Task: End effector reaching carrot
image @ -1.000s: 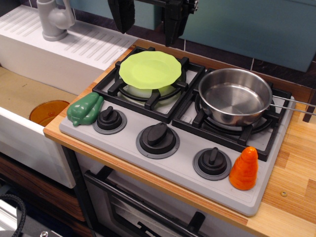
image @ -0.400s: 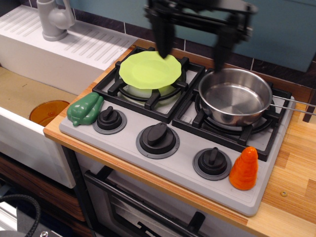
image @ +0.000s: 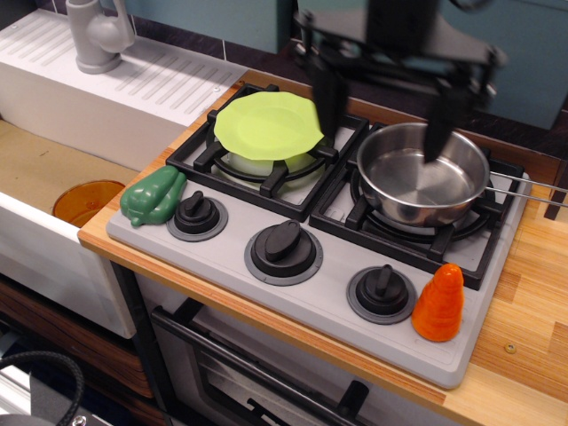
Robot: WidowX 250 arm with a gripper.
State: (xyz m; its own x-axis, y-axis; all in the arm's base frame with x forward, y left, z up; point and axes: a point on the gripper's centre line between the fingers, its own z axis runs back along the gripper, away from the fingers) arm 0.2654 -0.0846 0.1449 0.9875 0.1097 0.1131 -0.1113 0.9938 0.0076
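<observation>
The carrot (image: 438, 303) is a small bright orange ridged cone. It stands upright on the front right corner of the grey toy stove (image: 302, 293), just right of the right knob (image: 381, 292). My black gripper (image: 383, 131) hangs above the back of the stove, over the gap between the two burners. Its two long dark fingers are spread wide and hold nothing. The left finger (image: 326, 93) is by the green plate, the right finger (image: 439, 124) is over the steel pan. The gripper is well behind and above the carrot, apart from it.
A lime green plate (image: 269, 125) lies on the left burner. A steel pan (image: 424, 173) sits on the right burner, its handle pointing right. A green toy pepper (image: 153, 195) lies at the stove's front left. A sink with a grey faucet (image: 96, 34) is at left.
My gripper has moved right and lower, from above the back left burner to over the gap between plate and pan. Its fingers are still spread wide. The carrot has not moved.
</observation>
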